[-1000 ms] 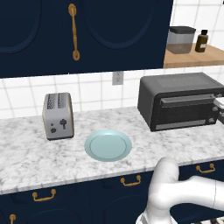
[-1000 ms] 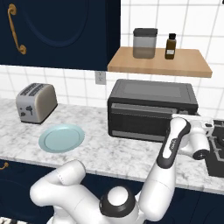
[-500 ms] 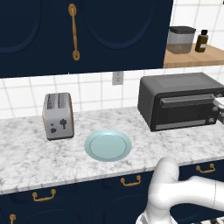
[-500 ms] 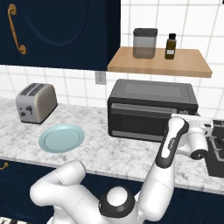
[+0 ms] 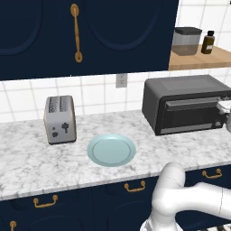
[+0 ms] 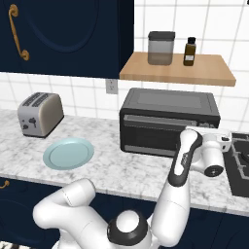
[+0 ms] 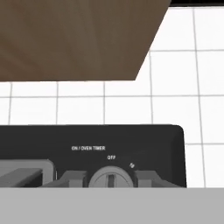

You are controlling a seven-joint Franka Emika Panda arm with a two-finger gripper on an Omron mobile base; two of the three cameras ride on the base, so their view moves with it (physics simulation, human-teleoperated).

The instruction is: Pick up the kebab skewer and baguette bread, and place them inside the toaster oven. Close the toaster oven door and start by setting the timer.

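In the left base view, the large dark grey toaster oven stands on the white marble table at 3 o'clock of the picture, against the tiled wall. Its wide dark toaster oven door with the glass window is closed. The white hand of the arm touches the right end of the oven at the picture's edge. A round pale blue plate lies near the middle of the table with nothing on it, and a silver two-slot toaster stands at 10 o'clock from the plate. A wooden shelf at 1 o'clock carries a grey lidded canister and a small brown bottle.

In the right base view, the oven is in the middle and the white arm rises in front of it, with the hand at the right side of the oven front, at 3 o'clock of the picture. The plate is at 9 o'clock and the toaster further left. The shelf hangs just above the oven.

In the hand view, the gripper is at the round grey timer knob, which sits under the words ON / OVEN TIMER and OFF on the dark front panel. The jaws are closed on this knob, one grey finger at each side of it. The mark on the knob points up to OFF. The underside of the shelf is at 11 o'clock.
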